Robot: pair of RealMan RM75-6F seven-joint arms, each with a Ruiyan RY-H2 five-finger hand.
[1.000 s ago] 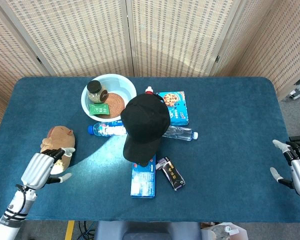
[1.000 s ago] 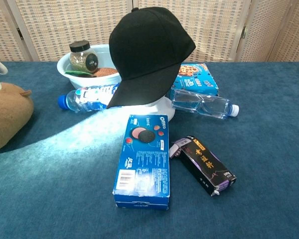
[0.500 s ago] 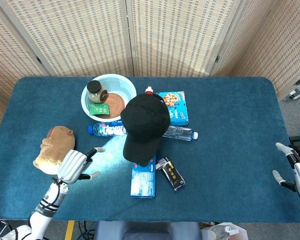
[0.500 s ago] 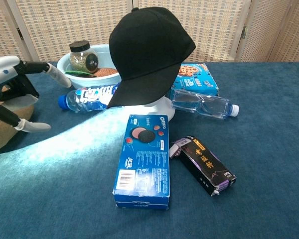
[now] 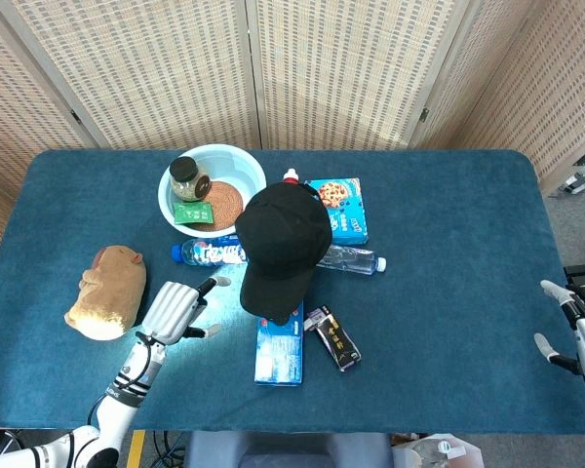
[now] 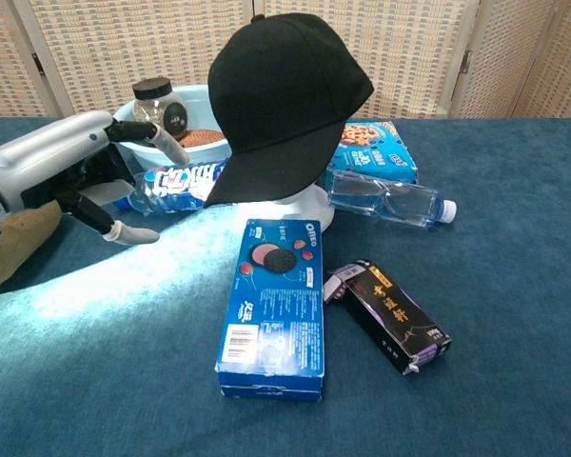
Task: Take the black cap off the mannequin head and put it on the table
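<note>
Moved: left hand (image 5: pixel 180 310) has travelled rightward across the blue-covered bench (image 5: pixel 448 263) from beside the brown plush toy (image 5: pixel 108 292); it now hovers near the cap's brim, while the right hand (image 5: pixel 583 330) has barely shifted.
Left hand: silver, fingers spread apart, grasping nothing; in the chest view its fingers (image 6: pixel 124 231) reach toward the clear water bottle with a blue label (image 5: pixel 211 253).
Right hand: at the bench's far right edge, partly cut off by the frame; fingers apart, nothing in it.
Task item: black fabric baseball cap (image 6: pixel 282 100) sits on the white mannequin head (image 6: pixel 305 206), brim pointing down toward the front edge.
Readable writing: "OREO" on the blue biscuit box (image 6: pixel 277 303) lying just in front of the head; the black rectangular carton (image 6: pixel 388 314) beside it carries gold characters too small to read.
Hidden or unclear: mannequin head mostly covered by the cap; the blue cookie box with a chip-cookie picture (image 5: pixel 339 209) and a second clear bottle (image 6: pixel 390 201) sit partly behind it.
Behind: pale blue bowl (image 5: pixel 180 211) holding a dark-lidded glass jar (image 5: pixel 188 177), its label illegible.
</note>
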